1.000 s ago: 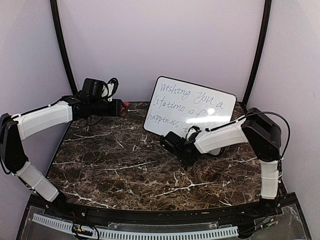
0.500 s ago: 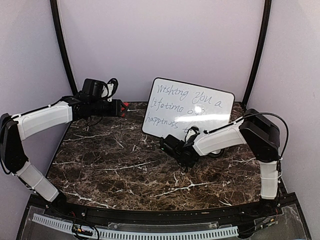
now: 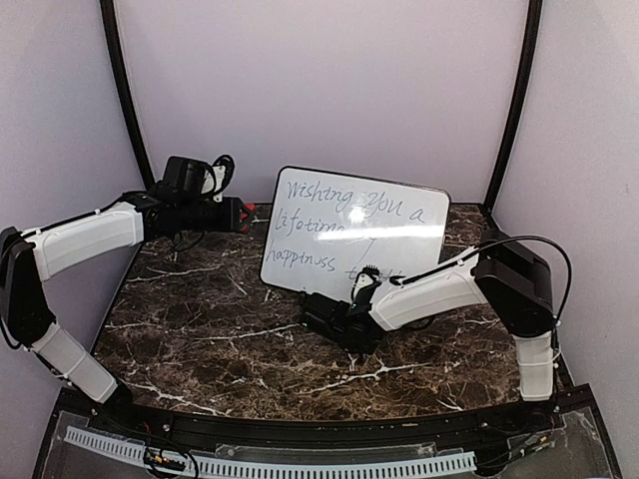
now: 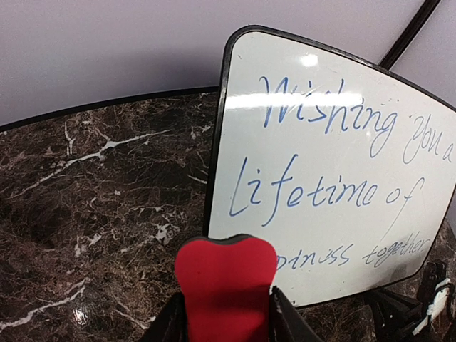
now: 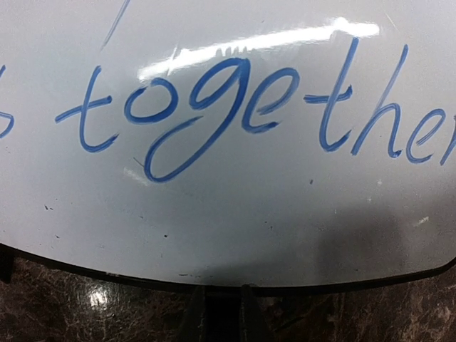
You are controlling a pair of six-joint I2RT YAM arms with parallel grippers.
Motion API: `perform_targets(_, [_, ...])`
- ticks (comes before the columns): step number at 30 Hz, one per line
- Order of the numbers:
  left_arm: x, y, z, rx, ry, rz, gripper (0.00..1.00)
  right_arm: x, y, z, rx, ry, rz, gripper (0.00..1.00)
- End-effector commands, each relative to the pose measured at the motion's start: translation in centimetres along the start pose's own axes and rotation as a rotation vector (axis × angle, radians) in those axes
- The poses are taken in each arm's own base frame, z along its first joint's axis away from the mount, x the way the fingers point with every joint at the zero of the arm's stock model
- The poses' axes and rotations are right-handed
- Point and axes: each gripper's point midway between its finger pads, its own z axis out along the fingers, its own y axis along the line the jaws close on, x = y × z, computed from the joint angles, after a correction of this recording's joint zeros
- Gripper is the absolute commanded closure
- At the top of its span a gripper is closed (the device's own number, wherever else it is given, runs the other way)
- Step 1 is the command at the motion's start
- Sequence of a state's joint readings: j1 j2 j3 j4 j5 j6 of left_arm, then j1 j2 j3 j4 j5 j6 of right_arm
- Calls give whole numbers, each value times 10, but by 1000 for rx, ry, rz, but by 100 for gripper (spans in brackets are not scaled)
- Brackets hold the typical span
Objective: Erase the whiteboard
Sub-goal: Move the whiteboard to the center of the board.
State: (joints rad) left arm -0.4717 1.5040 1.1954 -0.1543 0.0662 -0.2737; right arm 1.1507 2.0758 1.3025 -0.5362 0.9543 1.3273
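Three blue handwritten lines [image 4: 306, 194], glossy black-edged whiteboard [image 3: 354, 232]

You are getting bright, even light in all three views. Lamps overhead are glaring off the whiteboard [image 5: 214, 214]: a white streak is running across the writing above the right pincer [image 5: 222, 310], and smaller hot spots are shining well beyond the left pincer [image 4: 226, 324]. A soft shadow is darkening the board up and right of the right pincer. The table [image 5: 92, 299] is glinting just left of it. The writing is reading sharp.
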Motion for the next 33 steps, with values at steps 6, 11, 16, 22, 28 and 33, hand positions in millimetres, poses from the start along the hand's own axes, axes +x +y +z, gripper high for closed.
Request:
perform_targets(6, [-10,-3,-13,-1,-46,7,62,-5,10,-10,-12,-23,4,83])
perform_targets(11, [-10,-2,-12,-6,-45,8,62,-9,15,-15,-48,-8,-32,59])
perform_targets(16, [-12,-1,-14,-14,-51,9,62,-20,25,-32,-151,15,-103,46])
perform_targets(22, [-16,1,-19,-26,-67,11,62,-53,41,-79,-408,-7,-160,34])
perform_targets(28, [-18,0,-22,-22,-75,8,62,-135,50,-115,-693,-71,-240,17])
perform_targets(33, [-18,-3,-24,-4,-76,2,62,-219,8,-104,-694,-175,-285,15])
